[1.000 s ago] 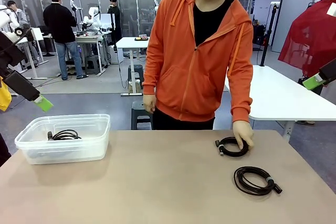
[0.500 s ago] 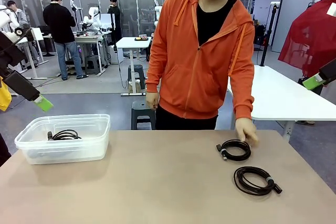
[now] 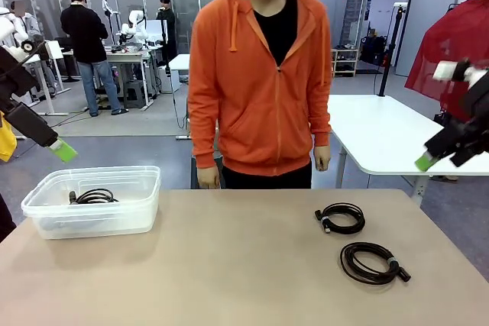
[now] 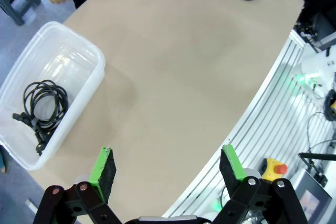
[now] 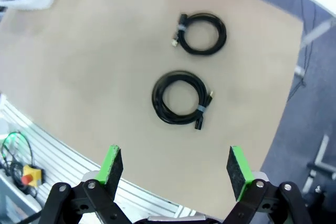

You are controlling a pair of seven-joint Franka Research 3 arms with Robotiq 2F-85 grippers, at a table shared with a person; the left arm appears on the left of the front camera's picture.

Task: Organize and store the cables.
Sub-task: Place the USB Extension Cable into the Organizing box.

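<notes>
Two coiled black cables lie on the tan table's right side: a smaller one [image 3: 360, 220] [image 5: 222, 34] farther back and a larger one [image 3: 348, 263] [image 5: 158, 99] nearer the front, with a plug end. A third cable [image 3: 95, 197] [image 4: 43, 104] rests inside the clear plastic bin [image 3: 145, 208] [image 4: 86, 90] at the left. My left gripper [image 3: 61, 149] [image 4: 167, 164] hangs open above and left of the bin. My right gripper [image 3: 437, 160] [image 5: 174, 167] is open in the air, high above the right edge, looking down on both loose coils. Neither gripper holds anything.
A person in an orange hoodie [image 3: 263, 89] stands at the far edge, both hands hanging at the sides. A white table [image 3: 397, 139] stands behind on the right. The table's metal front rail and a red stop button [image 4: 274, 169] lie below the left gripper.
The person lifted a hand off the farther coil, straightened up and shifted left. My right gripper came down and inward. The left arm stayed still.
</notes>
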